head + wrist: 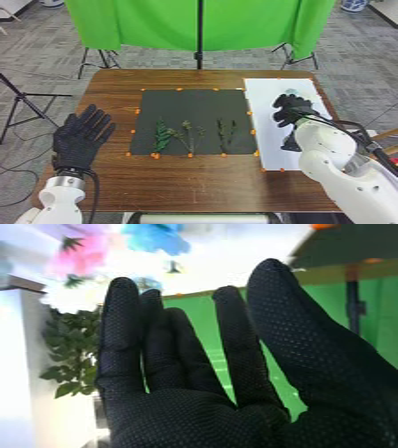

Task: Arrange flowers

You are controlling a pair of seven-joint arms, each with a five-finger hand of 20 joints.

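Lighting: bright, fairly even.
I log: table [178, 187] softly lit; right wrist view, white glare beside pink flower [80, 255].

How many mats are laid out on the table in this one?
2. The black mat lies in the middle of the table, and the white mat lies to its right, partly covered by the right hand and arm.

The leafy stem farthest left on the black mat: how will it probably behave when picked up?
The leafy stem looks slender, so it is probably light. Its leaves could bend under a tight grip. Because it lies flat on the black mat, rolling seems unlikely.
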